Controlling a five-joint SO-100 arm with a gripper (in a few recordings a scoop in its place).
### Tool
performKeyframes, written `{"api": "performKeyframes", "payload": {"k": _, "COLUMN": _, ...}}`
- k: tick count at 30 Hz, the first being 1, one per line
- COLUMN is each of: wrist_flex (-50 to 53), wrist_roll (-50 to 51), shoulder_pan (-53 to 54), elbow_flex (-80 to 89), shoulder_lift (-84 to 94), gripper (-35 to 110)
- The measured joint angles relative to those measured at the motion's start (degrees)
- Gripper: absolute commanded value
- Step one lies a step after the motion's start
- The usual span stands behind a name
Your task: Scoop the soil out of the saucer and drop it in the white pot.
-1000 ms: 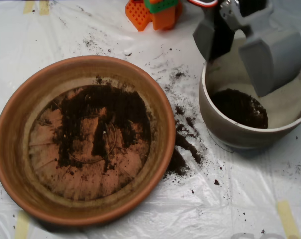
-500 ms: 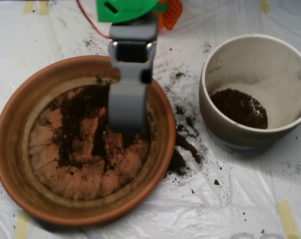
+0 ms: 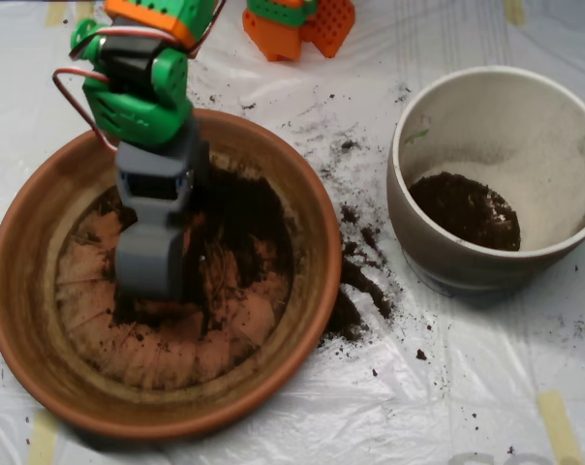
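The terracotta saucer [image 3: 317, 228] lies at the left, with dark soil [image 3: 239, 218] spread thinly over the upper middle of its ridged base. My grey scoop [image 3: 149, 276] reaches down into the saucer's left half, its tip resting on or just above the soil near the base. The green and orange arm [image 3: 138, 87] comes in from the top left over the saucer's rim. At the right stands the white pot [image 3: 423, 247], with a small heap of soil [image 3: 464, 208] in its bottom. The scoop is well apart from the pot.
Spilled soil [image 3: 355, 281] is scattered on the white plastic sheet between saucer and pot. An orange and green block [image 3: 297, 24] sits at the top edge. A yellow tape strip [image 3: 562, 426] lies at the lower right.
The scoop has swung from above the white pot leftward across the table and come down into the left half of the saucer. The soil in the pot looks unchanged.
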Motion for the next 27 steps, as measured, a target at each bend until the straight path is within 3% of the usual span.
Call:
{"api": "performKeyframes", "payload": {"k": 10, "wrist_flex": -1.0, "wrist_roll": -7.8, "shoulder_pan": 3.9, "elbow_flex": -6.5, "shoulder_lift": -8.1, "gripper": 52}}
{"api": "performKeyframes", "payload": {"k": 19, "wrist_flex": 14.1, "wrist_roll": -7.4, "shoulder_pan": 5.8, "elbow_flex": -32.4, "shoulder_lift": -27.3, "gripper": 51}}
{"api": "performKeyframes", "payload": {"k": 27, "wrist_flex": 15.9, "wrist_roll": -9.1, "shoulder_pan": 5.8, "elbow_flex": -39.4, "shoulder_lift": -30.3, "gripper": 29}}
